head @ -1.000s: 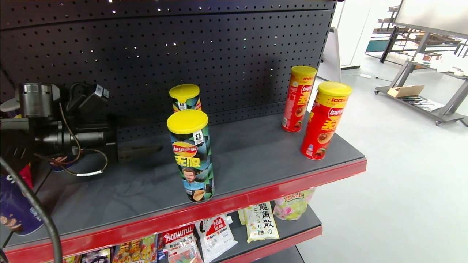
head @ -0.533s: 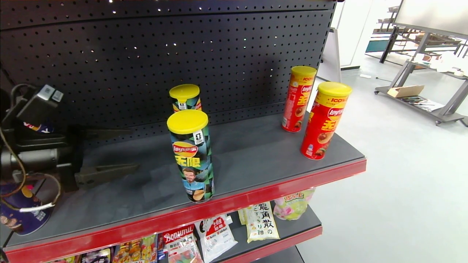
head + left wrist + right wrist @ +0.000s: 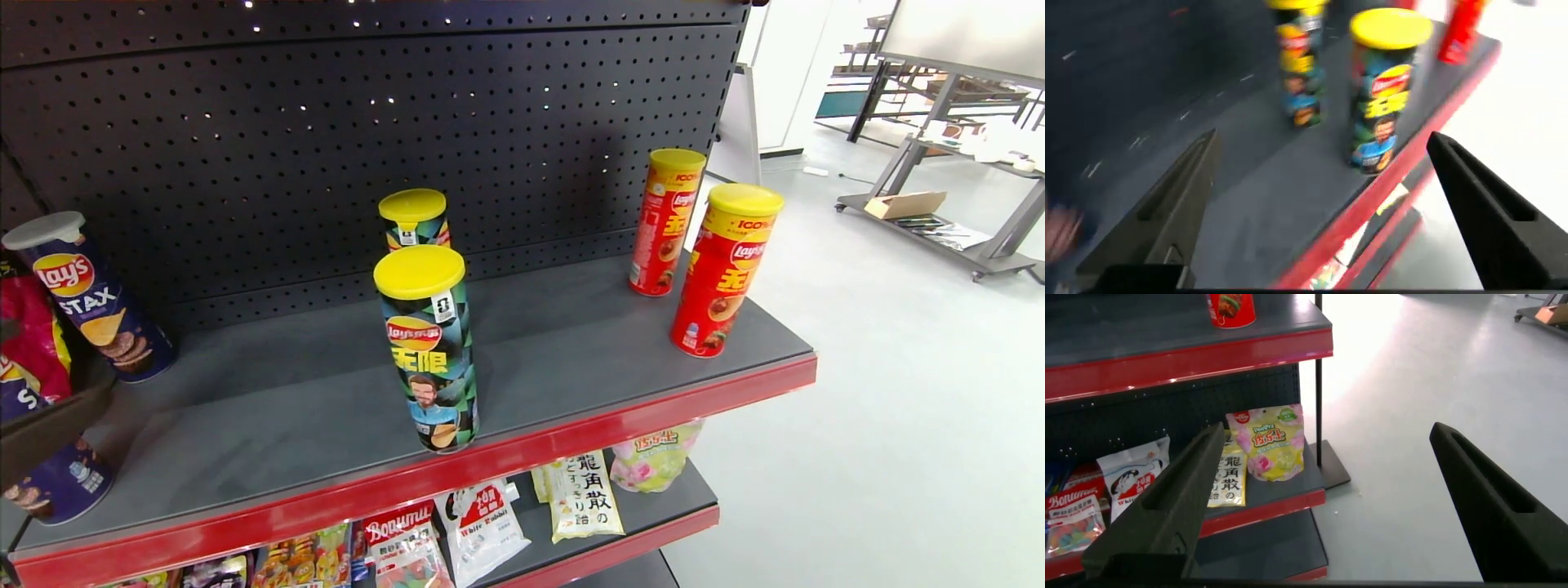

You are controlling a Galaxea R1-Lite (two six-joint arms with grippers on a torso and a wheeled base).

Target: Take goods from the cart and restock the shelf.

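Matte grey shelf (image 3: 571, 343), red-lipped, is carrying the stock; a smooth, plastic-lidded purple canister (image 3: 90, 294) is standing at its left rear. Left gripper (image 3: 1321, 139) is hanging spread wide, empty, by the left front edge; right gripper (image 3: 1324, 429) is gaping too. Judgement: next fetch is requiring a path clearing the green canister (image 3: 429, 351).

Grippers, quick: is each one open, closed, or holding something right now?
Left gripper: open, holding nothing.
Right gripper: open, holding nothing.
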